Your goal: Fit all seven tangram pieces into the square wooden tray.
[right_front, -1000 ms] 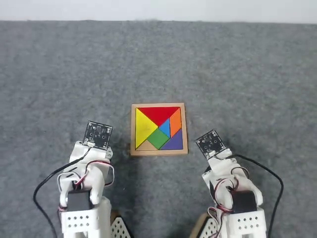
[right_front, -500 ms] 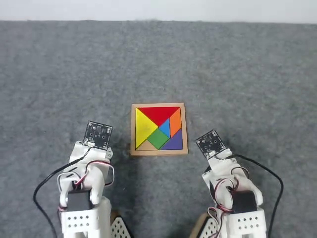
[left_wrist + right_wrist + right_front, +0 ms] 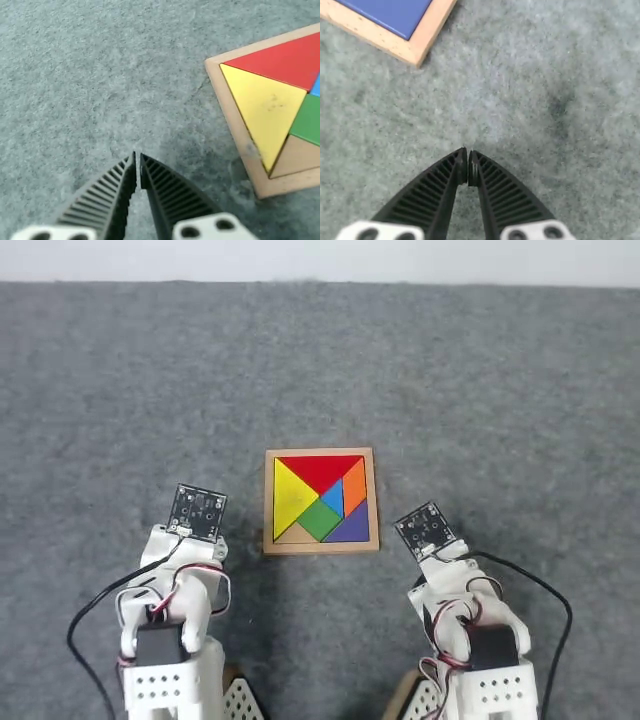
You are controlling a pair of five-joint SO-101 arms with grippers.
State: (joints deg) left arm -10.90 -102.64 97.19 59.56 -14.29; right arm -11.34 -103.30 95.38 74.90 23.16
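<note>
Covering the whole worktop [image 3: 480, 390] is a coarse grey felt-like mat, and a strip of pale wall [image 3: 320, 260] runs along its far edge. A square wooden tray [image 3: 269, 500] lies flat near the middle of the mat, between and just beyond the two arms. It is filled edge to edge by seven pieces: a large red triangle [image 3: 322, 470], a large yellow triangle [image 3: 290, 498], a green square [image 3: 320, 519], an orange parallelogram [image 3: 354, 487], a small blue triangle [image 3: 332, 498], a purple triangle [image 3: 350, 528] and a small bare-wood triangle [image 3: 293, 534]. The white left arm [image 3: 175, 610] sits folded back near its base, and its black ridged left fingers [image 3: 112, 190] are clenched on nothing above bare mat, near the tray's yellow corner but not touching it. The white right arm [image 3: 465, 620] is folded back likewise, and its right fingers [image 3: 442, 187] are pressed together empty over the mat, apart from the tray corner that holds the purple piece. Compared with the earlier frames nothing differs: tray, pieces, arms and cables all keep the same places.
</note>
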